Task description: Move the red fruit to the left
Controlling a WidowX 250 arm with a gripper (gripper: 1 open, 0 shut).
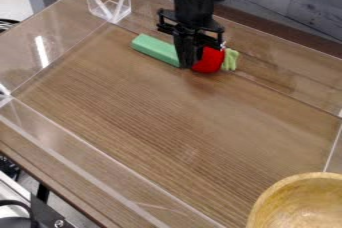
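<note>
The red fruit (211,63), a small bright red ball with a pale green leafy bit (231,59) on its right side, rests on the wooden table toward the back. My gripper (198,60) points straight down over it. Its black fingers (189,50) are drawn in at the fruit's left part, hiding some of it. The jaws are shut at the left side of the fruit, which still sits at table level.
A flat green rectangular block (156,47) lies just left of the gripper, almost touching it. Clear acrylic walls (40,47) ring the wooden surface. A wooden bowl (305,204) sits at the front right corner.
</note>
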